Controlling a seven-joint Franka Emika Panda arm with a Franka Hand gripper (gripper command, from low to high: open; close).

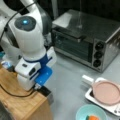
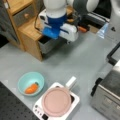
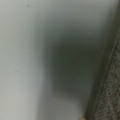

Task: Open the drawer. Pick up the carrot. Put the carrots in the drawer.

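arm (image 1: 28, 47): white shell, bright blue block at the wrist, a dark cap with a small blue light on top
cabinet (image 2: 26, 30): light honey wood, grain showing on top
drawer (image 2: 48, 44): dark grey front
carrot (image 2: 31, 88): orange body, a touch of green at one end
bowl (image 2: 22, 81): pale teal all over
pan (image 2: 56, 102): dusty pink, with a white handle
hob under the pan (image 2: 75, 100): white, small dark buttons along one edge
toaster oven (image 1: 85, 37): silver metal, dark glass door, three black knobs
table (image 2: 75, 60): plain grey-blue
mat at a front view's bottom left (image 2: 10, 107): black with a grid of fine dots
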